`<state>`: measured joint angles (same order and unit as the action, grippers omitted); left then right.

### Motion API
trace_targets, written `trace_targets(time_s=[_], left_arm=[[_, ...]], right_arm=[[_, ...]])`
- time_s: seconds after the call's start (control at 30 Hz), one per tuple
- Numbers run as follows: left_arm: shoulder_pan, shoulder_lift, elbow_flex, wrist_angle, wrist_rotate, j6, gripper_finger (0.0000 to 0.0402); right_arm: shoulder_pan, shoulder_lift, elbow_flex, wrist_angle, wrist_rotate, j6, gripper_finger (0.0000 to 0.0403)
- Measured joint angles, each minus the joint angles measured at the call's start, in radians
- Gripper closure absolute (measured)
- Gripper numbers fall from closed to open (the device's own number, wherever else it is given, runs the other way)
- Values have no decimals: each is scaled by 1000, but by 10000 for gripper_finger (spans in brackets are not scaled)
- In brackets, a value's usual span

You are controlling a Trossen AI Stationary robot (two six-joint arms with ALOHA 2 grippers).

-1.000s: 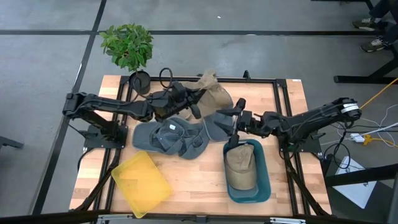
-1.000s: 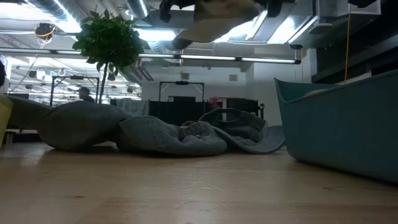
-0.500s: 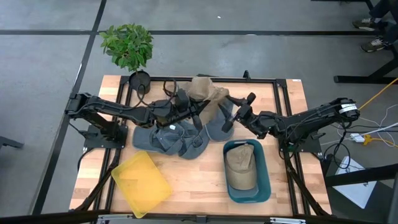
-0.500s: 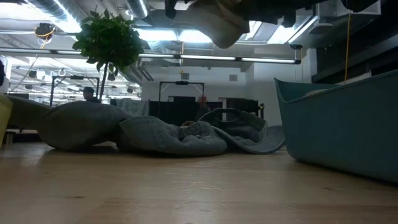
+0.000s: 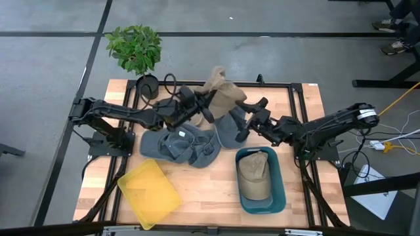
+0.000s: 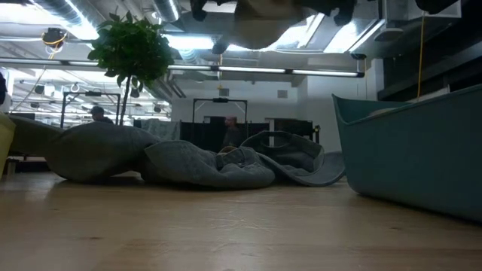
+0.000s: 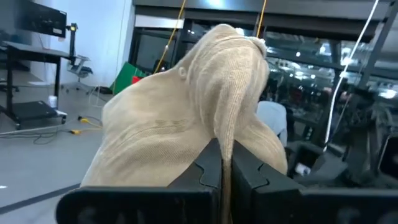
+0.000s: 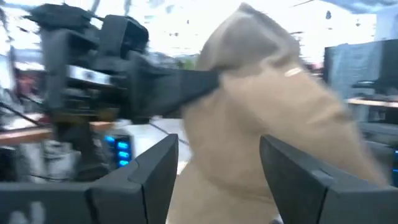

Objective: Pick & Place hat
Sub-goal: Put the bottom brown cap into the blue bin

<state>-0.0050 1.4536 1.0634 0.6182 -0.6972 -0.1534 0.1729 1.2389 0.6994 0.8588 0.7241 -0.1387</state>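
A wooden table (image 5: 197, 196) in a black frame stands on a grey floor, with a potted plant (image 5: 136, 50) at its far left corner. Taking the teal bin (image 5: 278, 190) near the table's front right as the landmark: a tan hat (image 5: 255, 179) lies inside it, a yellow tray (image 5: 149, 193) sits well to its left, and a heap of grey hats (image 5: 180, 145) lies on the wood between the tray and the bin, a little farther back. Above and behind the bin's far-left corner, a second tan hat (image 5: 221, 97) hangs in the air over the grey heap. The left gripper (image 5: 202, 105) is clenched on this raised hat; the left wrist view shows its dark fingers (image 7: 205, 171) pinched tight on a fold of the cloth. The right gripper (image 5: 244, 122) hovers just beyond the bin's far rim, beside the raised hat, its fingers (image 8: 152, 171) spread wide with nothing between them, not gripping it.
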Motion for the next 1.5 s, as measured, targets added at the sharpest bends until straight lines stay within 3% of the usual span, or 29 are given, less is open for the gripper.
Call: trace_targets(time_s=[0.17, 0.37, 0.6, 0.77, 1.03, 1.23, 1.5], left_arm=[[15, 0, 0, 16, 53, -40, 398], [5, 21, 0, 39, 69, -58, 398], [5, 24, 0, 58, 49, -46, 398], [4, 23, 0, 65, 39, -44, 398], [4, 14, 0, 9, 158, -62, 398], [4, 13, 0, 3, 175, -73, 398], [4, 14, 0, 11, 137, -77, 398]], right_arm=[[-23, 85, 53, 4, -9, -32, 179], [-40, 246, 233, -25, -4, -190, 179], [-41, 366, 415, -154, 267, -291, 179], [-42, 372, 428, -154, 277, -314, 179], [-23, 371, 427, -161, 280, -418, 179], [-17, 371, 427, -161, 283, -423, 183], [-17, 370, 426, -161, 349, -417, 252]])
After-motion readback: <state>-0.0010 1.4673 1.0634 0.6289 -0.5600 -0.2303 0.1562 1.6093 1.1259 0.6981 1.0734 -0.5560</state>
